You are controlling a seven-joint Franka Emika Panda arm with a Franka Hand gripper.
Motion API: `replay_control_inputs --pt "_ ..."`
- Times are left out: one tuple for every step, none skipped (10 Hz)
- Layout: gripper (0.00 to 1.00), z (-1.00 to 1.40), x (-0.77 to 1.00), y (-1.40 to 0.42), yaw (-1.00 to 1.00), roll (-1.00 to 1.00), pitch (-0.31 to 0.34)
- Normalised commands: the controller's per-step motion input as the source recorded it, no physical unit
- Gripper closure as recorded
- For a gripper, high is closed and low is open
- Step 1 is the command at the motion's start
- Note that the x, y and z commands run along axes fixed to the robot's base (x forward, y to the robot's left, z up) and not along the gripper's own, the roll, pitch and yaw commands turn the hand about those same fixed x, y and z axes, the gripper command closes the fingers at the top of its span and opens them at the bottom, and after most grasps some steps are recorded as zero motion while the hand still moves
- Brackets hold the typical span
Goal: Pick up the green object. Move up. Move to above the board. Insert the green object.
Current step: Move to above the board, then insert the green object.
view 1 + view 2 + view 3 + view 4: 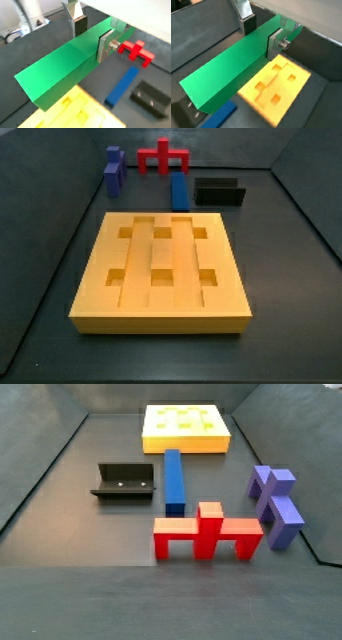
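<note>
The tool [90,34], a 2-finger parallel-jaw unit with flat silver plates and dark pads, is seen only in both wrist views; neither side view shows it or the arm. It is clenched on the long bright green rectangular bar [63,67], 1 silver finger [105,46] pressed flat against a long side face, the opposite finger [73,17] on the far side. The bar also shows in a wrist view [228,75], gripped near its middle and reaching out well past the fingers.

In a wrist view the bar is held off the floor above the large flat yellow-orange slab with raised ridges and square holes [278,87], not touching it. Only a corner of the slab shows in a wrist view [70,112].

In a side view the slab [160,313] lies flat on the dark floor with 6 square holes in 2 rows, all open. Behind the slab: a long blue rectangular bar [179,190], lying flat; a small black open box [219,192] just beside that bar; a red forked piece [163,156]; a purple forked piece [114,172]. In a side view the blue bar [173,476] lies between the slab [185,446] and the red piece [207,536], with the black box [124,482] at its side.
</note>
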Motion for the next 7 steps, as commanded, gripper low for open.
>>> replay_control_inputs --pt "1.00 0.14 0.38 -0.82 0.01 0.02 0.159" --pt "1.00 0.09 0.24 -0.44 0.01 0.03 0.146" --pt "1.00 0.05 0.12 -0.21 0.01 0.03 0.082" --pt "1.00 0.00 -0.03 0.09 0.00 0.00 0.000" --pt "1.00 0.00 -0.06 0.16 0.00 0.00 0.000" --pt "1.00 -0.56 -0.11 0.11 0.04 -0.17 -0.164" --pt "1.00 -0.61 -0.25 0.08 0.07 -0.15 -0.209"
